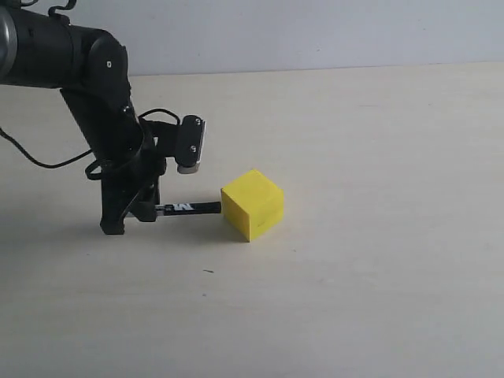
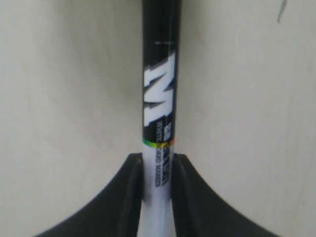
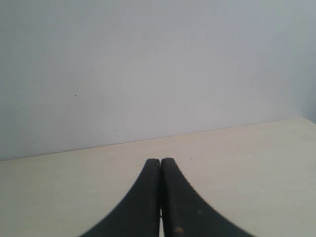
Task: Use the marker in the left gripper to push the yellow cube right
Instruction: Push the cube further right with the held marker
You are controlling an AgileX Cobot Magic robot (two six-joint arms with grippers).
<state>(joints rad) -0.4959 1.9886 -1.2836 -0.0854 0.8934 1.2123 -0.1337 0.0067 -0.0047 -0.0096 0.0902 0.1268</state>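
The yellow cube (image 1: 252, 204) rests on the pale table, a little left of centre in the exterior view. My left gripper (image 1: 148, 209) stands just left of it, shut on the marker (image 1: 189, 208), which lies level and points right. The marker's black end reaches the cube's left face; contact looks likely but is not certain. In the left wrist view the marker (image 2: 159, 98) runs out from between the black fingers (image 2: 129, 197), white barrel in the grip and black printed part beyond; the cube does not show there. My right gripper (image 3: 160, 163) is shut and empty, seen only in its own wrist view.
The pale table (image 1: 378, 268) stretches to the right of the cube and toward the front. A light wall (image 1: 315, 31) closes the back. A black cable (image 1: 31, 157) hangs off the left arm. A small dark speck (image 1: 208, 272) lies in front of the cube.
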